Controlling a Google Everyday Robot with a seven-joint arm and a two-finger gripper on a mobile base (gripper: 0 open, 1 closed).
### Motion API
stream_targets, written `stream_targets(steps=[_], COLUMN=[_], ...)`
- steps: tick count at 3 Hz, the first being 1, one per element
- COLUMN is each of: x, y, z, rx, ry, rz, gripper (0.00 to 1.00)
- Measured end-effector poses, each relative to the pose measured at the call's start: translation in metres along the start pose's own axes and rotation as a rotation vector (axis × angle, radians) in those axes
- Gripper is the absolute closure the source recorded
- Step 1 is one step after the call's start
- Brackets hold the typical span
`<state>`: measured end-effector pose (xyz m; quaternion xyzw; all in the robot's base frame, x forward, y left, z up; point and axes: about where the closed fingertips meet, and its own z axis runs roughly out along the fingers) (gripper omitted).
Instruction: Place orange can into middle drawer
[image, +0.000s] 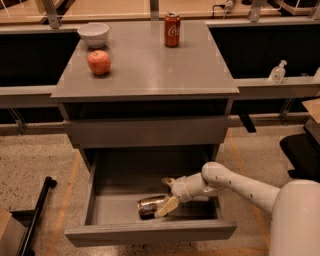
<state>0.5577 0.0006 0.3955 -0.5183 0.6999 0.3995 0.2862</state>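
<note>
Orange can (151, 205) lying in drawer (113, 203).
Gripper (166, 194) at its 3 o'clock, jaws wide, one finger touching it; floor bare toward 9.

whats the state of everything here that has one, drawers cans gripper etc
mottled orange-brown drink can: lying on its side on the drawer floor
wide grey middle drawer: pulled open
grey top drawer: shut
robot's gripper: open, inside the middle drawer at one end of the can
red cola can: upright on the grey cabinet top
white bowl: upright on the cabinet top
</note>
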Motion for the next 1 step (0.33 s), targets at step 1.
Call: stream_targets(steps=[1], x=[0.0000], y=[0.0000], z=[0.0001], rx=[0.000], ry=[0.000], rz=[0.000], gripper=[0.00])
